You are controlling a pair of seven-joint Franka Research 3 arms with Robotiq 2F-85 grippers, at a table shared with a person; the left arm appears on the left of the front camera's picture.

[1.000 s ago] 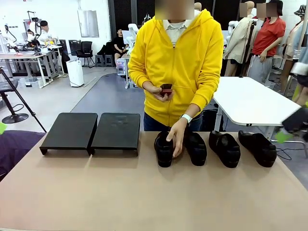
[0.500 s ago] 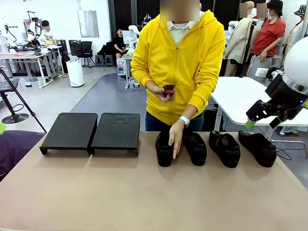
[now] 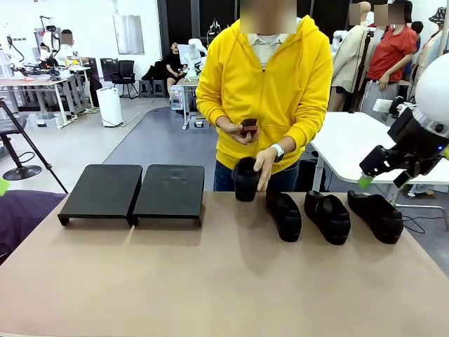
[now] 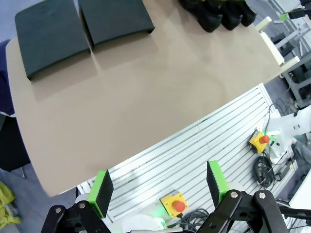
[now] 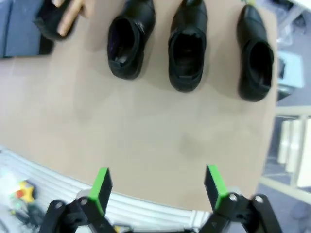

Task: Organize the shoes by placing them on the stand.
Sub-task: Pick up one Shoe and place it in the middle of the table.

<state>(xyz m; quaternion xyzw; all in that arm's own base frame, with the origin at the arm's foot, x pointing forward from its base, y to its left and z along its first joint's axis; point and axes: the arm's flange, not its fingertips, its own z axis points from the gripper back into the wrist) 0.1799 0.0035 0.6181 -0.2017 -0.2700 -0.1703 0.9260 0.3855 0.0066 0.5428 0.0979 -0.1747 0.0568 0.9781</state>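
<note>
The room is a large open hall with a smooth grey floor (image 3: 84, 144), a white wall (image 3: 91, 21) at the far left and dark panels (image 3: 184, 17) along the back. A pale rectangular board (image 3: 128, 34) hangs on the white wall. Near it stand desks (image 3: 42, 83) loaded with equipment, a black office chair (image 3: 125, 72) and a white boxy floor unit (image 3: 110, 107). A black tripod (image 3: 24, 144) stands at the left edge. A white table (image 3: 361, 151) sits to the right, beyond the tan worktop (image 3: 210, 281). The light is bright and even. In the left wrist view, a ribbed aluminium base (image 4: 218, 141) beside the worktop carries yellow boxes (image 4: 175, 204) with red buttons.
</note>
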